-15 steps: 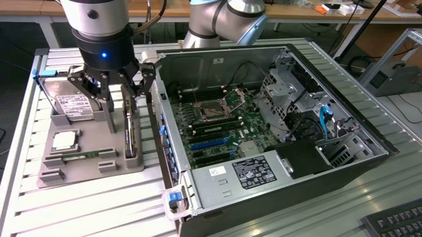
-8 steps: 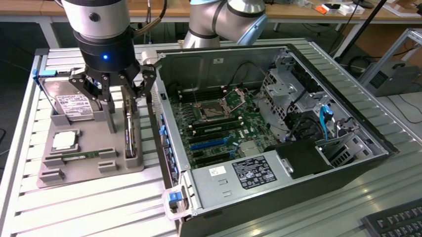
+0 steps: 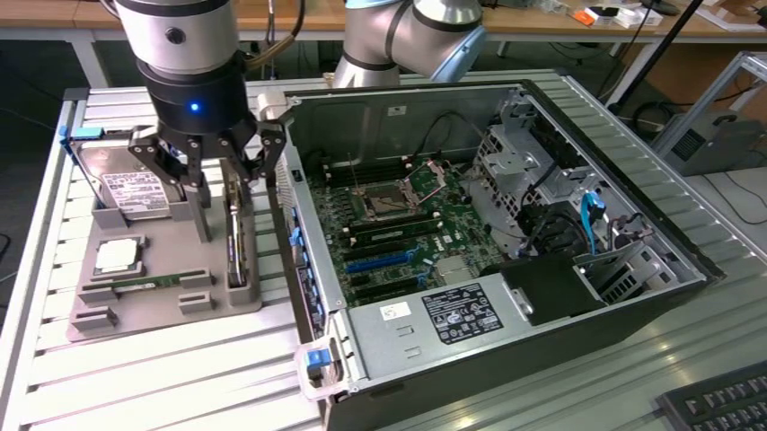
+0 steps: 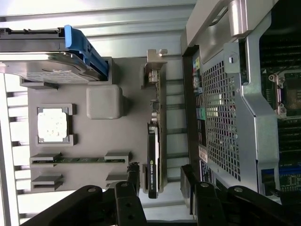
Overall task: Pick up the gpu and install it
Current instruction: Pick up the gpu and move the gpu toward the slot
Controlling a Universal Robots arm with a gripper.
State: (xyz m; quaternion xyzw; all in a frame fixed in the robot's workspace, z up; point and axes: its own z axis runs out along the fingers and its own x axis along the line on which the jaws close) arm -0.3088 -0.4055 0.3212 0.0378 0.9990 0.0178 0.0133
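Observation:
The gpu [image 3: 237,256] stands on its long edge in a slot of the grey fixture tray [image 3: 156,314], at the side nearest the computer case [image 3: 480,224]. In the wrist view the gpu [image 4: 155,141] appears edge-on, a thin dark card with its silver bracket at the far end. My gripper [image 3: 232,211] hangs directly over it, open, one finger on each side of the card and neither touching it. Seen from the wrist, the gripper [image 4: 160,181] straddles the card's near end, with gaps on both sides.
The tray also holds a hard drive [image 3: 132,189] with a blue clip, a CPU [image 3: 117,256] and a RAM stick [image 3: 150,285]. The open case shows its motherboard [image 3: 396,224] with blue slots [image 3: 377,260]. Its metal wall [image 4: 225,117] stands close beside the gripper. A keyboard [image 3: 719,404] lies at the exterior view's right.

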